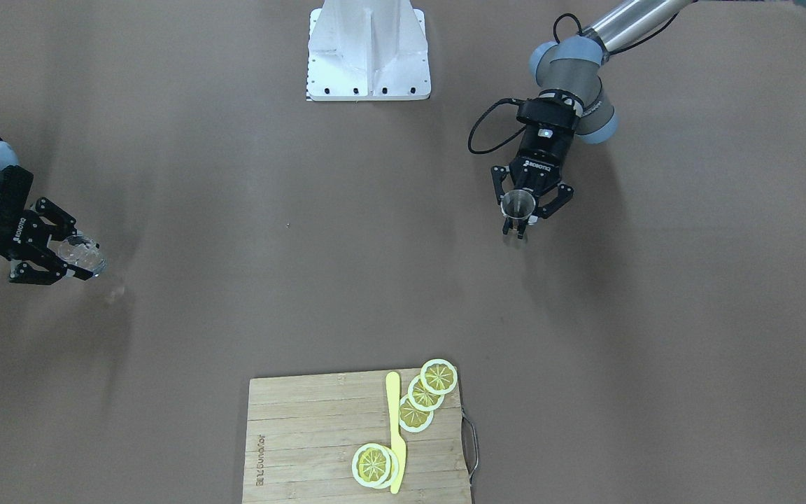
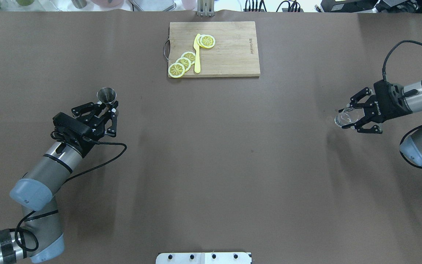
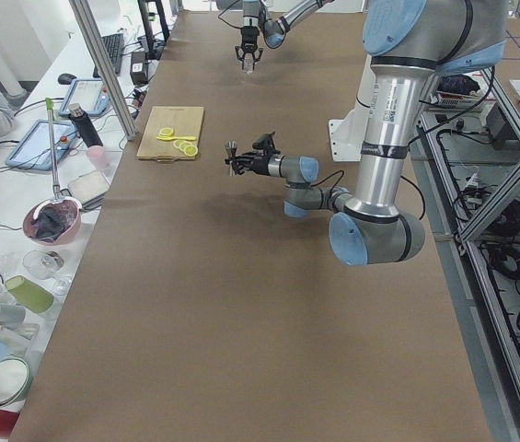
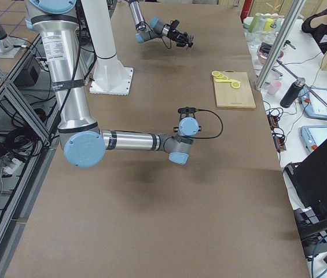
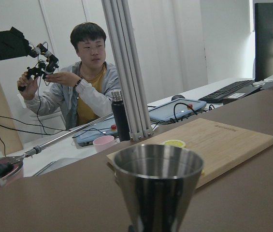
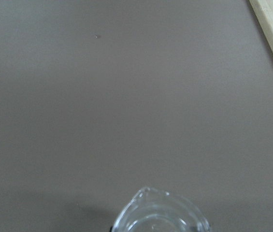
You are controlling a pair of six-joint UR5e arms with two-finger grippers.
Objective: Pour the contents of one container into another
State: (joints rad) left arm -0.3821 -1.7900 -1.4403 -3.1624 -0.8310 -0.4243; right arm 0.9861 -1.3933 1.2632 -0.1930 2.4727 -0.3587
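My left gripper (image 2: 107, 106) is shut on a steel jigger (image 2: 106, 95), which stands upright between its fingers at the table's left side. The same jigger (image 1: 518, 203) shows in the front view and fills the bottom of the left wrist view (image 5: 158, 186); its inner wall shows there. At the table's far right, my right gripper (image 2: 351, 118) is shut on a clear glass (image 2: 344, 117), held off the table with its mouth toward the middle. That glass (image 1: 87, 255) is also in the front view, and its rim (image 6: 160, 215) shows in the right wrist view.
A wooden cutting board (image 2: 229, 51) lies at the far middle edge with lemon slices (image 2: 183, 61) and a yellow knife (image 2: 197, 55) on it. The white robot base (image 1: 368, 52) is at the near edge. A person (image 5: 85, 77) sits beyond the far edge, beside a cluttered side table (image 3: 48, 212).
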